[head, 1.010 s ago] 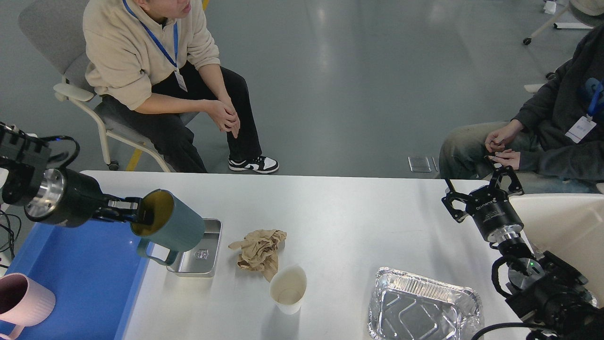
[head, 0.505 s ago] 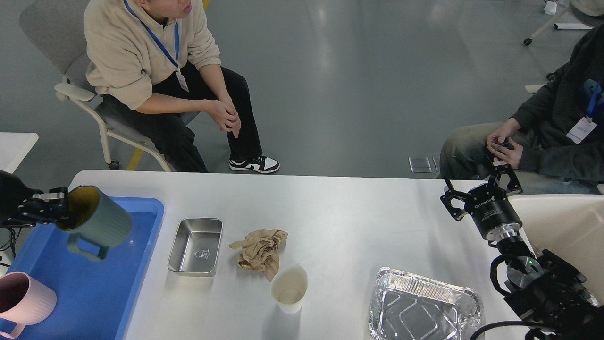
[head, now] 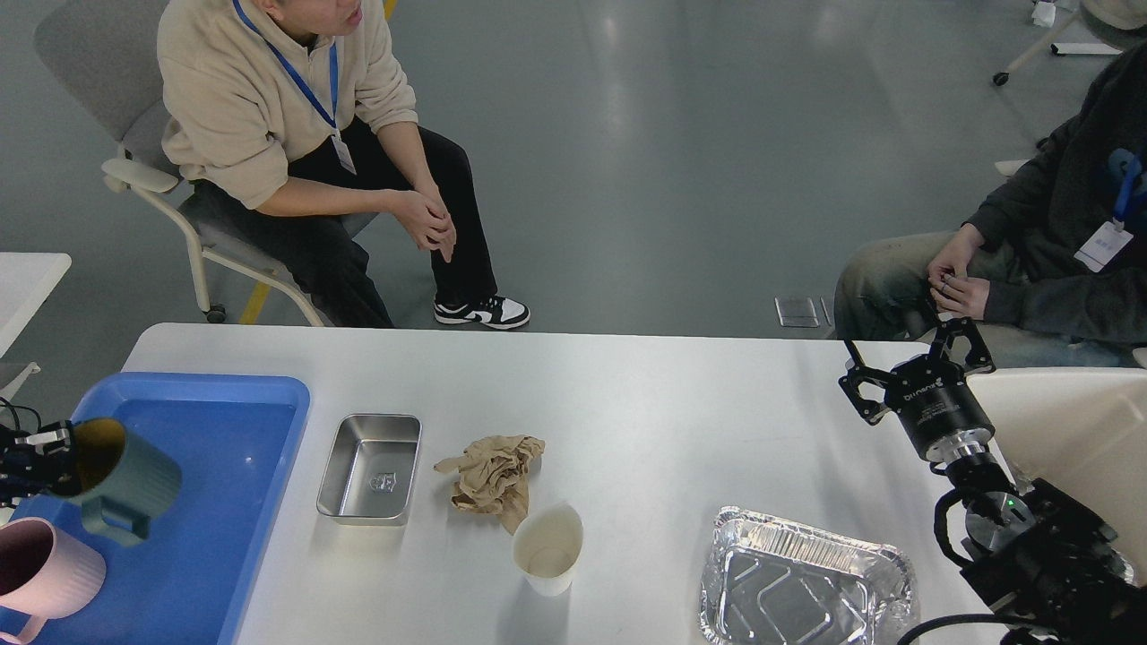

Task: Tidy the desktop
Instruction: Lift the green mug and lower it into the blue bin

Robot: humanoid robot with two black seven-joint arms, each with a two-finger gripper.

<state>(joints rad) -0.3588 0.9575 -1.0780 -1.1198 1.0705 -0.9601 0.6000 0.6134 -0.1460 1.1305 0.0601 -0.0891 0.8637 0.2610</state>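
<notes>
While the left gripper (head: 56, 457) sits at the far left edge of the view, its fingers pinch the rim of a teal ribbed mug (head: 121, 484) — the mug tilts on its side with its dark, yellowish inside facing the gripper and its handle hanging downward. The mug hangs over the blue plastic tray (head: 224, 502), which lies on the left end of the desktop (head: 645, 421). Near the tray's front left corner a pink ribbed mug (head: 45, 573) rests inside it, just below the teal one (whether the two mugs touch cannot be told).

Just right of the tray, on the white desktop, stands a small stainless steel rectangular dish (head: 369, 468). Beside it lies a crumpled brown paper napkin (head: 491, 477), and touching the napkin's near edge is a white paper cup (head: 547, 548), upright and open. Farther right, at the near edge, sits an aluminium foil tray (head: 806, 578).

The right gripper (head: 914, 358) hovers above the right end of the desktop with its fingers spread apart — nothing between them. A cream-coloured bin (head: 1066, 430) rim shows just to its right.

Beyond the desktop, a seated person in a beige fleece (head: 287, 116) faces the table from the left, and a person in a dark hoodie (head: 1057, 242) sits at the right.
</notes>
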